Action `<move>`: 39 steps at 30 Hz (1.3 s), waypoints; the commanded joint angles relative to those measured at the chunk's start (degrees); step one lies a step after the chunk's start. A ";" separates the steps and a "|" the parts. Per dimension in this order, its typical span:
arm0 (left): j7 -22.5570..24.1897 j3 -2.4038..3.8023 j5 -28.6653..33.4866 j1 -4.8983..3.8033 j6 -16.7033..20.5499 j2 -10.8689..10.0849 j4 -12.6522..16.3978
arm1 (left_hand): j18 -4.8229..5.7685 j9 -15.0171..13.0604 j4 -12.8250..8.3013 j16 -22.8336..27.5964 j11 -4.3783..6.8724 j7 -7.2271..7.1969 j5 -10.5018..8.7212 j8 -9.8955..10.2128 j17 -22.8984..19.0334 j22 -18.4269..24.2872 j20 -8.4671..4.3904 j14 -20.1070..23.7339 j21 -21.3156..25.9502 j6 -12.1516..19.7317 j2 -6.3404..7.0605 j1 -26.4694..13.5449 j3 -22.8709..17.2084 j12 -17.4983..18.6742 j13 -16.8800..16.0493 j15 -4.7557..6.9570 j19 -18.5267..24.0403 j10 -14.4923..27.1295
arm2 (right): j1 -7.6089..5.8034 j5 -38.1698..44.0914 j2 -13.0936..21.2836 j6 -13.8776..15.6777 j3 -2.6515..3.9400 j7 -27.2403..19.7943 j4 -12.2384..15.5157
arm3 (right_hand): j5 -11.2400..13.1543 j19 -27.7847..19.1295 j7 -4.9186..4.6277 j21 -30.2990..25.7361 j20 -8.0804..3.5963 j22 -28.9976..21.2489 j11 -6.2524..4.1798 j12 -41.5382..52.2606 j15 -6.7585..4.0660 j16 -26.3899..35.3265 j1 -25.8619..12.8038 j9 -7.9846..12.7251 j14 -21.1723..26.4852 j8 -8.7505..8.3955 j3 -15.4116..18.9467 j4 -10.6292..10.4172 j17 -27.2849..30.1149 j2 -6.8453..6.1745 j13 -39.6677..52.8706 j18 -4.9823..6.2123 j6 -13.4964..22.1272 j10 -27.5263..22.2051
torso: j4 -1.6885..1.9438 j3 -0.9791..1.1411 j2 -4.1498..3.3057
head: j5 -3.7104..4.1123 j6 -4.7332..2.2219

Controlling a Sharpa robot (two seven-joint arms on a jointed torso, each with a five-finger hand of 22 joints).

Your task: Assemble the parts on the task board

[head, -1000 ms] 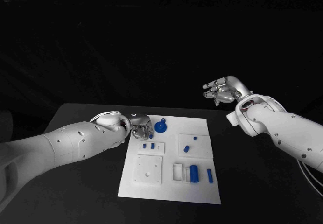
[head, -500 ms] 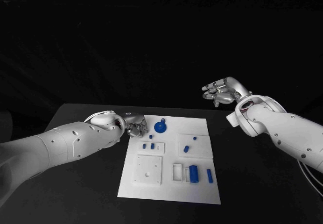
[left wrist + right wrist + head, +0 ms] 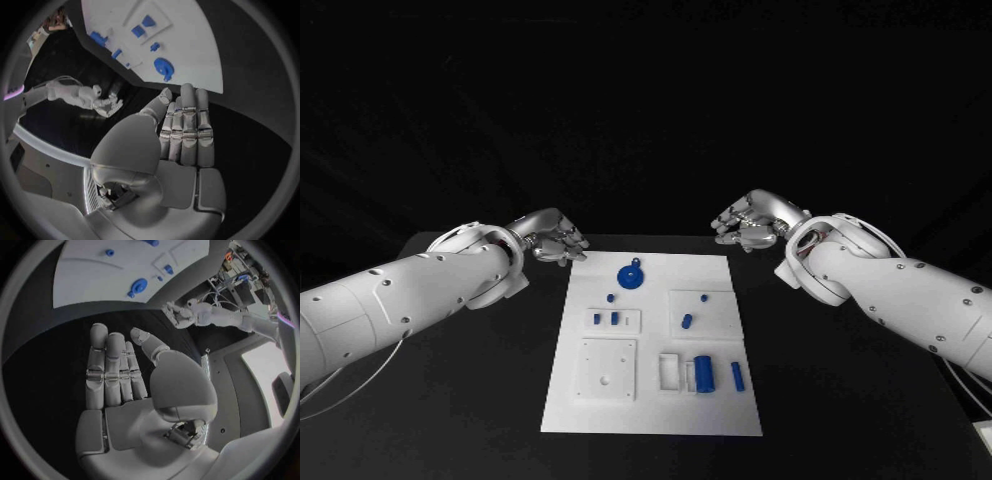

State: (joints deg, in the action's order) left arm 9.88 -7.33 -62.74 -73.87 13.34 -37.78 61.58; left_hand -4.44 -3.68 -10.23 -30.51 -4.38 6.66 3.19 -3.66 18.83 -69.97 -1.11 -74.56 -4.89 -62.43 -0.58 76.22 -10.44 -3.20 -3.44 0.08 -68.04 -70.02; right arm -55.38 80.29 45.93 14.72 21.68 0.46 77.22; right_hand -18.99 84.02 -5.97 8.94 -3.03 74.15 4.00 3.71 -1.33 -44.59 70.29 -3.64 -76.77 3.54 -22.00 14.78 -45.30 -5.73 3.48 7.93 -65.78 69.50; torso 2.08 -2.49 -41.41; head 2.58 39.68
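Now both hands, left (image 3: pixel 554 240) and right (image 3: pixel 750 220), hover empty, fingers straight, flanking the board's (image 3: pixel 653 400) far end.

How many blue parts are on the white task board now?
8: a round one at the far end, a small one below it, two mid-left, two mid-right, two near right. Smaller ones may be missed.

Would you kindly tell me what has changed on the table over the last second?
The left hand has drawn back off the task board toward its far left corner, holding nothing. The right hand has come down nearer the board's far right corner. The blue parts lie as before.
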 commanded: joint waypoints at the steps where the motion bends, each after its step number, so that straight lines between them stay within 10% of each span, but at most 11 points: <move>1: 2.09 0.43 15.43 -0.64 -0.06 -1.58 2.86 | 0.30 -0.05 1.59 2.95 -0.18 0.22 -0.40 0.01 -1.56 2.49 0.52 1.07 1.54 0.21 0.41 -1.38 1.13 -0.15 0.02 -0.53 0.93 0.52 | 0.61 10.75 0.59 -2.84 -0.69 3.26 1.19 | 2.88 1.31 0.07 -0.45 0.59 -0.73 0.08 -0.24 0.01 0.08 -0.36 -0.04 -0.67 0.02 0.28 -0.81 0.47 -0.38 -0.05 1.27 -0.33 -0.69 | -0.28 -0.21 0.19 | 0.12 -0.06; 8: 4.22 0.87 31.22 -1.22 -0.78 -4.27 7.95 | 0.33 0.01 6.74 25.61 -2.39 0.45 -0.26 0.10 -11.69 26.28 5.77 5.86 1.61 2.01 0.50 0.42 7.23 -0.08 0.10 -5.70 11.02 4.66 | 2.26 17.46 0.49 -2.68 -2.66 6.03 2.64 | 5.81 2.30 0.08 -1.09 0.89 -3.47 0.40 -0.27 0.19 -0.17 1.12 -0.04 -1.34 0.03 1.13 -2.82 2.27 -1.56 -0.08 1.70 0.21 -1.91 | -0.37 -0.33 0.63 | 0.08 -0.08; 12: 7.19 0.92 38.74 -1.27 1.22 -4.86 10.05 | 0.18 0.04 7.24 27.05 -2.41 0.75 -0.40 0.04 -12.60 32.12 6.35 5.83 1.40 1.84 -0.29 1.55 8.07 -0.16 0.06 -6.05 10.57 4.55 | 2.79 20.21 -0.14 -1.67 -3.91 7.94 2.80 | 8.64 2.24 -0.33 -0.42 0.71 -4.54 0.24 -0.31 0.06 -0.60 2.28 -0.01 -1.23 -0.02 -1.71 -3.26 3.09 -2.24 -0.10 1.52 0.17 -0.95 | -0.26 -0.37 0.68 | -0.12 -0.04; 17: 8.81 0.93 43.49 -1.28 2.54 -5.24 11.99 | 0.26 0.01 7.46 26.88 -2.57 0.81 -0.47 -0.06 -14.24 50.56 6.53 6.60 1.15 2.24 -1.01 3.09 9.96 -0.09 0.09 -6.36 7.12 4.86 | 3.24 22.23 -1.14 -1.21 -5.15 9.52 2.76 | 8.13 2.15 -0.27 0.52 0.58 -5.15 0.18 -0.26 -0.04 -1.17 1.95 -0.06 -1.21 0.04 -4.88 -4.29 3.70 -4.12 -0.08 1.30 0.05 -0.69 | -0.25 -0.38 0.57 | -0.20 -0.07; 32: 8.90 0.92 45.11 -1.17 3.26 -5.19 13.70 | -0.15 0.02 7.14 27.04 -2.87 1.25 -0.15 0.00 -14.35 58.05 6.74 6.90 0.84 2.66 -1.27 2.80 9.76 -0.16 0.05 -6.56 5.05 5.47 | 3.60 25.22 -4.03 -1.34 -8.61 10.95 0.53 | 7.09 1.93 -0.23 1.38 0.35 -5.33 0.10 -0.27 -0.15 -1.61 1.88 -0.10 -1.17 0.04 -7.16 -4.54 4.45 -4.98 -0.08 0.75 -0.29 -0.33 | -0.37 -0.22 0.47 | -0.84 0.04; 39: 8.75 0.92 45.24 -1.11 3.33 -5.20 13.94 | -0.15 0.03 7.00 27.02 -2.93 1.30 -0.15 0.02 -14.35 60.19 6.76 7.01 0.74 2.76 -1.26 2.62 9.63 -0.16 0.05 -6.60 4.65 5.55 | 3.86 26.21 -5.05 -0.13 -9.26 11.12 -0.88 | 7.64 1.94 -0.25 1.67 0.33 -5.33 0.09 -0.26 -0.19 -1.80 1.84 -0.11 -1.18 0.04 -8.27 -4.38 4.59 -5.44 -0.08 0.91 -0.26 -0.23 | -0.25 -0.22 0.45 | -0.97 0.31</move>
State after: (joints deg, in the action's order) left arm 17.70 -6.46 -18.47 -74.99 16.17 -43.04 75.32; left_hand -3.97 -3.67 -2.86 -3.72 -7.38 7.97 2.84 -3.66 4.54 -9.86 5.63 -67.96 -3.75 -60.08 -1.66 78.86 -0.83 -3.43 -3.45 -6.57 -63.19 -64.99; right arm -51.56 104.54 40.97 13.68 12.44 10.91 76.52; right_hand -11.53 84.04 -6.13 10.41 -2.64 68.85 4.19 3.72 -1.13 -46.03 72.09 -3.68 -77.80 3.54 -29.92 10.35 -40.78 -10.72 3.42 8.50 -65.94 68.92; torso 1.76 -2.70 -40.96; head 1.64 39.92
